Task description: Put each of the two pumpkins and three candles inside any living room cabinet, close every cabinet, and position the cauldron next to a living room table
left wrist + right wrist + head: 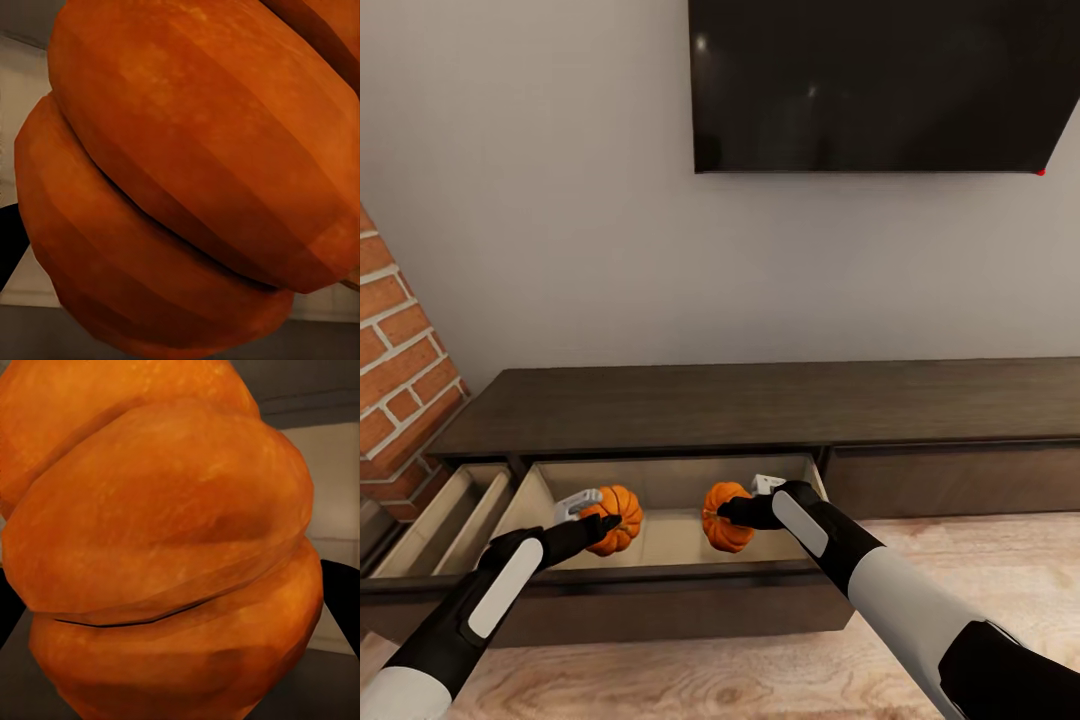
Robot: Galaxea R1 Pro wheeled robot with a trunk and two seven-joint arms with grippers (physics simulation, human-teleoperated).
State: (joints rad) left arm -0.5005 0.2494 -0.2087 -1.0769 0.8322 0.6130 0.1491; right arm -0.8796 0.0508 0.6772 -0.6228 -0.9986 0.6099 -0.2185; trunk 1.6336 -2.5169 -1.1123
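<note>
Each pincer, left (598, 513) and right (737, 503), grips a pumpkin (616, 519) (725, 517) over the open drawer (670, 500). Lower both to the drawer floor before letting go, so neither rolls.

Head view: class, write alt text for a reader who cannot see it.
Two robot arms each hold an orange pumpkin, the left pumpkin and the right pumpkin, over the open drawer of a long dark-brown cabinet. A black television hangs on the grey wall above; brick stands at left.
</note>
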